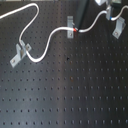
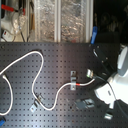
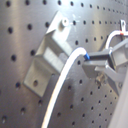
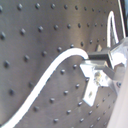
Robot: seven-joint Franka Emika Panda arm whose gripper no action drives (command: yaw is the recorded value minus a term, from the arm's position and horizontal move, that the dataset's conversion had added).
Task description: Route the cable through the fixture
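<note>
**Desk:** Reading any brand or label on your feed?

**Operator:** I'm not making out any; whatever print there may be is too blurred to read.

**Desk:** Counts?

**Operator:** I'm counting one cable (image 3: 62,86), white, wearing a single red band (image 1: 75,31). In the first exterior view I'm seeing three metal clips. The fixture (image 1: 19,54) is slanting at the first exterior view's left, an upright clip (image 1: 70,21) is standing just beyond the band, and a larger clip (image 1: 118,27) is sitting at the first exterior view's right.

**Desk:** The gripper?

**Operator:** The gripper (image 3: 90,57) is clenching the cable partway along, well apart from the fixture. The cable is curving just beside the fixture; I cannot tell whether it is sitting between the prongs.

**Desk:** Surroundings?

**Operator:** Everything is lying on a black perforated board (image 1: 75,95). In the second exterior view, silvery foil-like panels (image 2: 47,20) are showing beyond its far edge.
</note>
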